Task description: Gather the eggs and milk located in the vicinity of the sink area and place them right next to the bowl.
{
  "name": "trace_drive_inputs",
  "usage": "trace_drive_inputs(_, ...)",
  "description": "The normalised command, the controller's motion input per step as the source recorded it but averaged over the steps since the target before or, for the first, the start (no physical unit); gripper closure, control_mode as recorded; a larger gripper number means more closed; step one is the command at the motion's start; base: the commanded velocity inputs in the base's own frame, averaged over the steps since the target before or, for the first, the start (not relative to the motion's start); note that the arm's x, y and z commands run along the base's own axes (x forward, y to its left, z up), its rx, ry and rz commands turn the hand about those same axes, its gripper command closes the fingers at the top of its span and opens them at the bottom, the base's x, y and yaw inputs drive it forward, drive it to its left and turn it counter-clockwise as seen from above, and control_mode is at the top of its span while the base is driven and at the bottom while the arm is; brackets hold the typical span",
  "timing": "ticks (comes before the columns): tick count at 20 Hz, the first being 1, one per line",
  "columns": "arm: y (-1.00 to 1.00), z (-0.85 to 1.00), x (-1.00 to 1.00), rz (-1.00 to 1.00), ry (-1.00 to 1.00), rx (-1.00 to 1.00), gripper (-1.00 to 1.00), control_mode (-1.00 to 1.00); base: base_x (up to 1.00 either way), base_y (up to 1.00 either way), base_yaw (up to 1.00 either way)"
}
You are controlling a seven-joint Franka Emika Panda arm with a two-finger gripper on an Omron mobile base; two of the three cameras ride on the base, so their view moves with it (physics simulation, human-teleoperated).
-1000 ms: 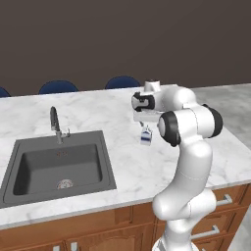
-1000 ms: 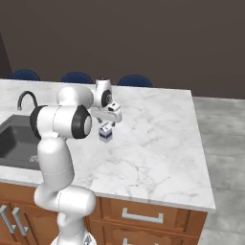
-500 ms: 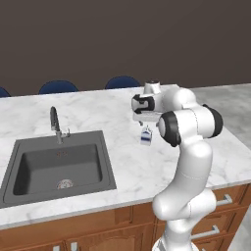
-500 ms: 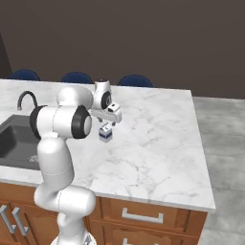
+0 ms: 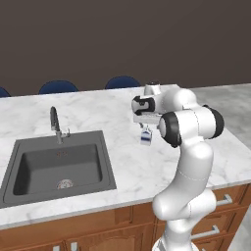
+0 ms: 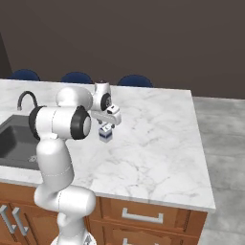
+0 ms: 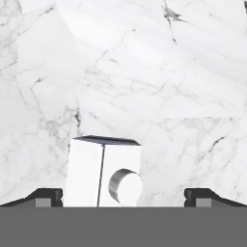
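The claw (image 7: pixel 123 195) is hanging spread wide, gripping nothing, over the milk (image 5: pixel 146 137), which is standing on the counter (image 5: pixel 127 162) mid-frame, right of the sink (image 5: pixel 56 165).

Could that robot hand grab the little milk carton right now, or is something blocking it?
Probably yes. The gripper hangs right above the milk carton, its fingers spread wider than the carton, and the counter around it looks bare.
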Motion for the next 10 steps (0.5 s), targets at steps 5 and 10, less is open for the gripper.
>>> trace_drive_inputs(5, 0.00, -0.08, 0.00, -0.03, 0.00, 0.00, -1.00, -1.00, 0.00, 0.00, 0.00)
trace_drive_inputs(10, 0.00, -0.17, 0.00, -0.04, 0.01, 0.00, -1.00, -1.00, 0.00, 0.00, 0.00)
